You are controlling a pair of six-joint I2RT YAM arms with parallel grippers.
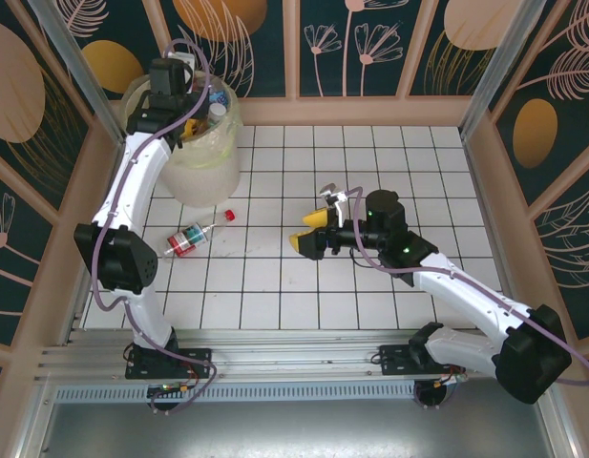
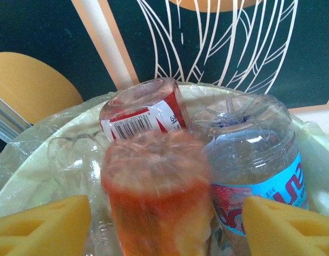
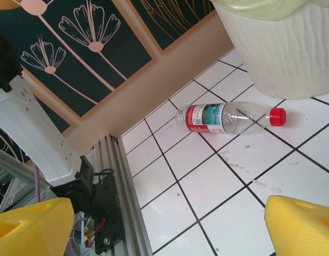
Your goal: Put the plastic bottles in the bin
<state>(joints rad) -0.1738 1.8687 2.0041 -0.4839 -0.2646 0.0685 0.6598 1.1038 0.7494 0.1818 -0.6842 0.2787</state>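
The bin (image 1: 206, 176) stands at the far left of the table (image 1: 304, 286), lined with a pale bag and piled with bottles. A red-labelled bottle (image 2: 143, 114) shows its base, a blue-labelled bottle (image 2: 260, 165) lies to its right and a clear bottle (image 2: 73, 160) to its left. Over them the left gripper (image 2: 167, 224) has its fingers spread, clear of a blurred orange bottle (image 2: 159, 186) between them, cut off below. A red-capped bottle (image 1: 194, 236) lies on the tiles just near of the bin. The right gripper (image 1: 309, 232) hovers mid-table, fingers wide apart, empty.

White tiled table (image 1: 275, 286) — bin (image 1: 203, 176) standing, one bottle (image 1: 194, 236) lying, seemingly empty.
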